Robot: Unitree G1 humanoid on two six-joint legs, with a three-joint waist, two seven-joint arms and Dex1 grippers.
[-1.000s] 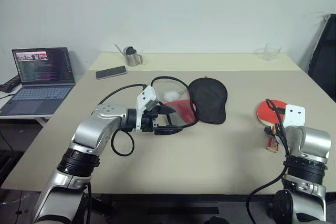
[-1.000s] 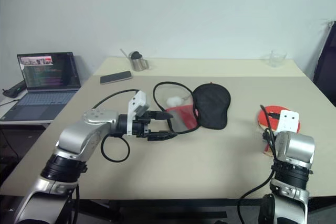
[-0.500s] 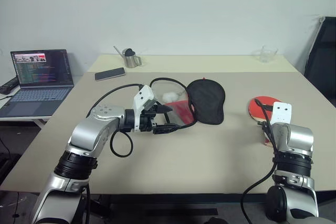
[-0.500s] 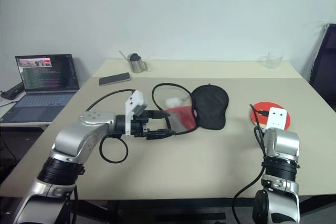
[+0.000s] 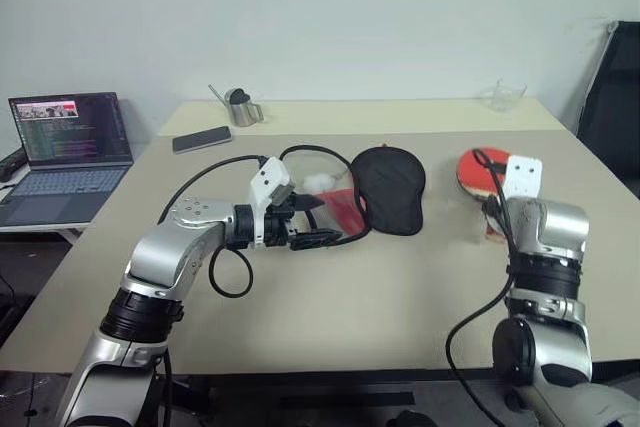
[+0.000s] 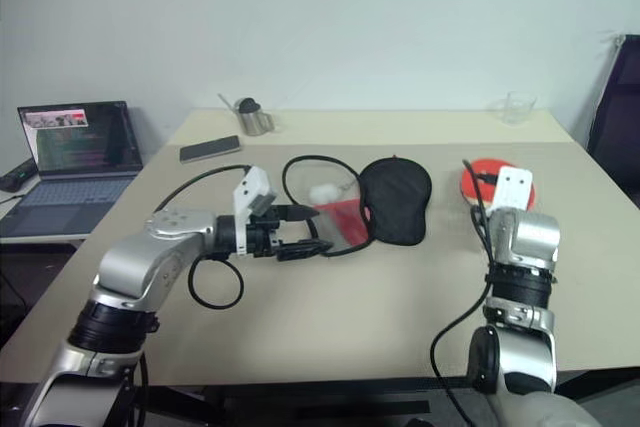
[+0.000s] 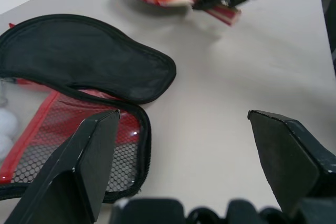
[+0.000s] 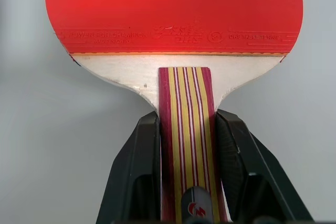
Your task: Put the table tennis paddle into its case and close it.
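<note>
I'm holding the paddle [image 8: 173, 19] by its handle in the right gripper [image 8: 184, 129]; both fingers [image 8: 137, 171] are clamping the striped wood just below the blade, with the red rubber face pointing away from the wrist. From the head view the paddle is sitting at about 2 o'clock on the table [image 5: 400, 287], looking slightly lifted, though I can't tell for sure whether it's clear of the surface. The case [image 5: 385, 187] is lying unzipped near the centre at about 9 o'clock of my right hand, black flap folded out, with red mesh side toward the left gripper [image 5: 310, 222]. The left gripper's jaws are standing wide apart, holding nothing, hovering just beside the open case edge. I'm judging the paddle light and rigid, rubber grippy, handle smooth, so this handle grip looks right. The case looks soft and floppy; it'll likely collapse, so I'm thinking of pinching the zipper edge of the black flap to keep the mouth open.
</note>
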